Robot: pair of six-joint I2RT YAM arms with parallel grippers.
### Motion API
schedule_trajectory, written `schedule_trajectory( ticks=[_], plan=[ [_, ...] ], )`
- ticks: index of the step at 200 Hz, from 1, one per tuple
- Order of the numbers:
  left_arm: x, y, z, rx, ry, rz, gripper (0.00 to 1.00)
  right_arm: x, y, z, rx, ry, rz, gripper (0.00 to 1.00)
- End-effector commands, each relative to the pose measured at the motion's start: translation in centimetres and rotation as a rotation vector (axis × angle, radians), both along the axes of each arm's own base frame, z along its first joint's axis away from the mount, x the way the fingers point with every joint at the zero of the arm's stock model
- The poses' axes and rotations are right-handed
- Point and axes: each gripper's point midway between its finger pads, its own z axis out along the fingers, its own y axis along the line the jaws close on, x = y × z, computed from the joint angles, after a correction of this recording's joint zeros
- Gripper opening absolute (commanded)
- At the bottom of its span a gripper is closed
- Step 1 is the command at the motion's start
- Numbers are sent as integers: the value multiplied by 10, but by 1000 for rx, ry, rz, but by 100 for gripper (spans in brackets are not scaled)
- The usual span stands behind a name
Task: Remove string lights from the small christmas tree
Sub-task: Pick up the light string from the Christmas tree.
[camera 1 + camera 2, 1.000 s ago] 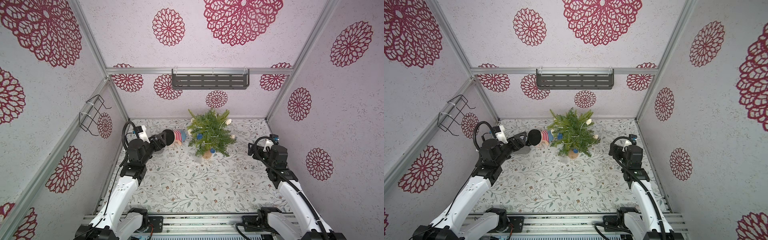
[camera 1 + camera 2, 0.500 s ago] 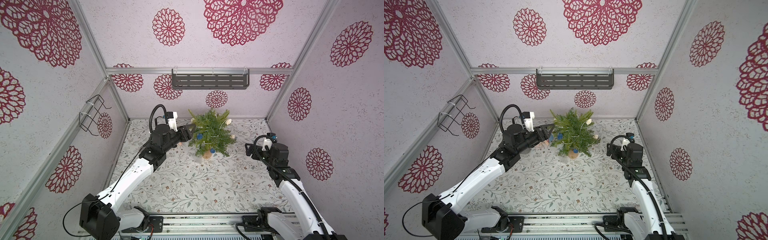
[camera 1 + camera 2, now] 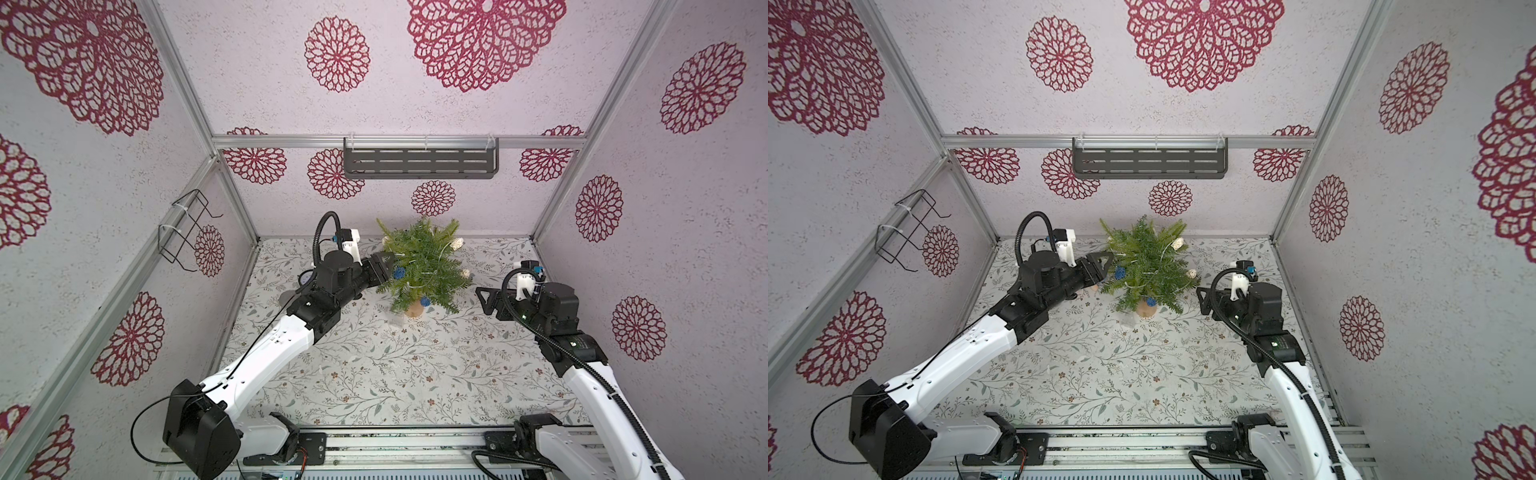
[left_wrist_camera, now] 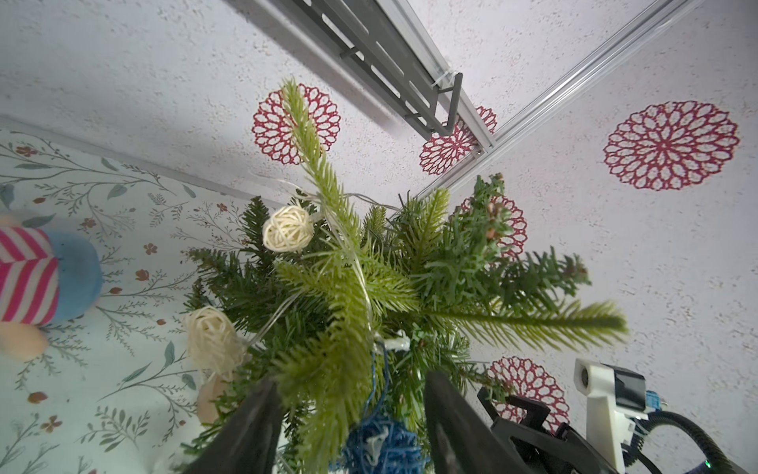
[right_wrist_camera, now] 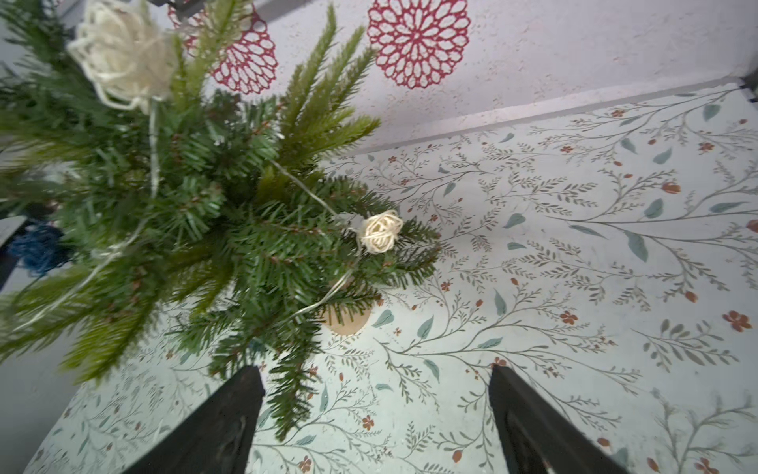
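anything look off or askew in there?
Nothing stands out. The small christmas tree stands on its stump, the string lights are draped through its branches, and the left gripper has its fingers either side of a blue ball.

The blue ball [image 4: 381,447] between the fingers of the left gripper [image 4: 350,377] runs off the picture's edge. Beside that gripper the doll [image 4: 37,279] is blurred and cut off. In both top views the left arm [image 3: 286,340] hides nearly all of it. Ahead of the right gripper [image 5: 374,369], a cream ball [image 5: 123,53] is blurred.

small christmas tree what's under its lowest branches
Under the small green fir tree a round tan stump base shows, with a blue woven ball near it; needles cover the trunk.
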Motion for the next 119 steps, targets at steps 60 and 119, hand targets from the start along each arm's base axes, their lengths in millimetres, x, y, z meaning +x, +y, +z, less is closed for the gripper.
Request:
schedule_trajectory(
  ticks=[60, 119],
  plan=[
    [-14, -9, 25, -45, 49, 13, 55, -38, 45, 39, 109, -81, 272, 90],
    [-6, -18, 12, -17, 99, 11, 52, -38, 44, 37, 105, -81, 262, 90]
  ],
)
